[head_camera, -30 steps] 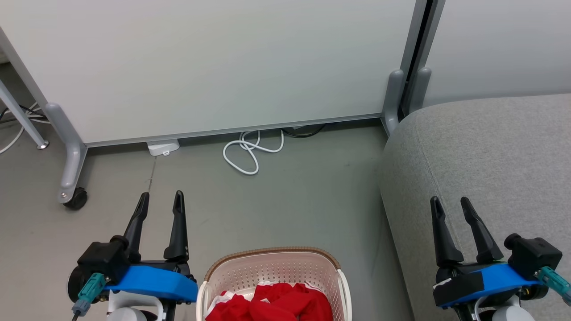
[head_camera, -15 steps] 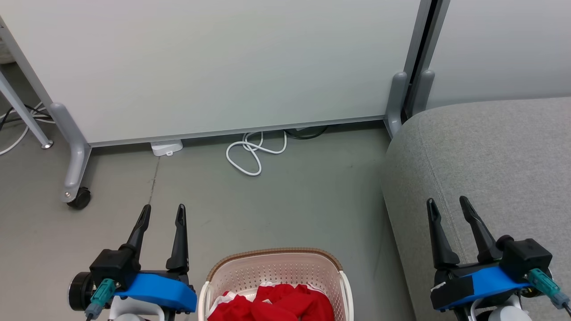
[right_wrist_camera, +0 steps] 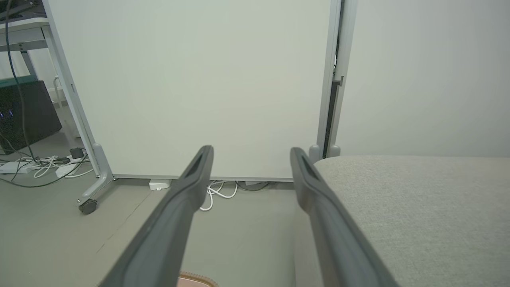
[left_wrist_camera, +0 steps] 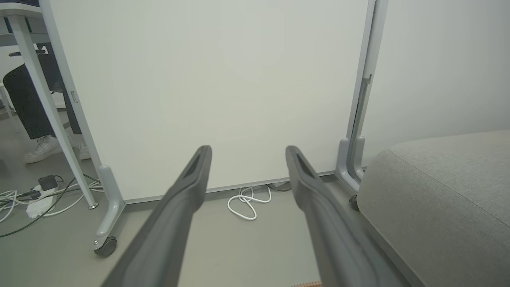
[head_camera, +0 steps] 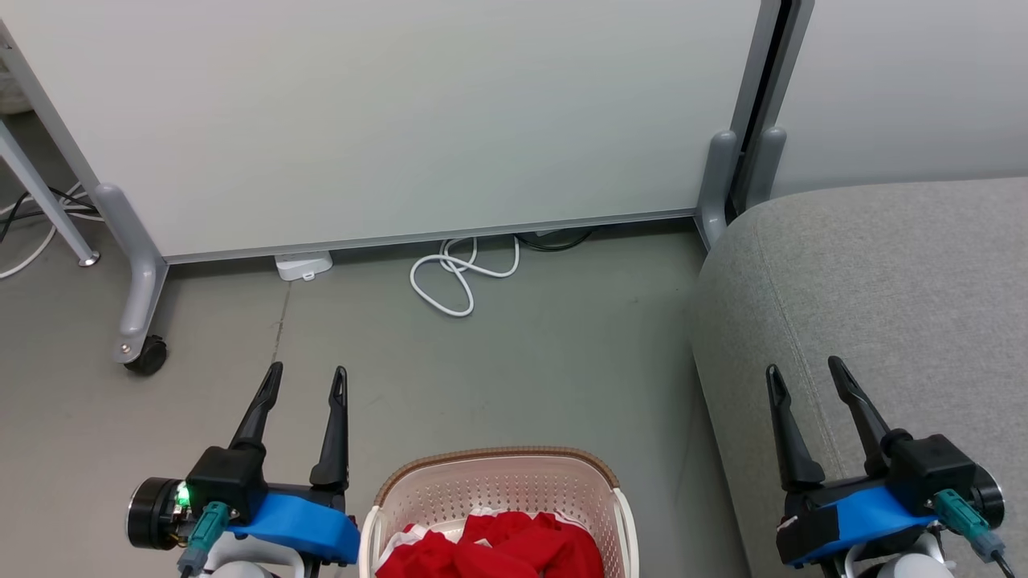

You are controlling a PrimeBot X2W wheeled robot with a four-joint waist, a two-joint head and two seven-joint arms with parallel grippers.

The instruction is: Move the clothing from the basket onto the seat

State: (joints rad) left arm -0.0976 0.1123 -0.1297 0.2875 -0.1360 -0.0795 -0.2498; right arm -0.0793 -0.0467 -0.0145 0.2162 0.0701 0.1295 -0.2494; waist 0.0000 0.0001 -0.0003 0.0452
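I see the clothing [head_camera: 494, 550] heaped in the basket [head_camera: 498, 466]; left gripper [head_camera: 308, 381] and right gripper [head_camera: 805, 371] spread wide, empty; seat [head_camera: 899, 281] bare.

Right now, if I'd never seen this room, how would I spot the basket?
Find the big grey seat on the right; the basket stands on the floor just left of it, at the head view's bottom edge. It is cream plastic dotted with little holes, with a brown woven-look rim, and bright red clothing lies inside it.
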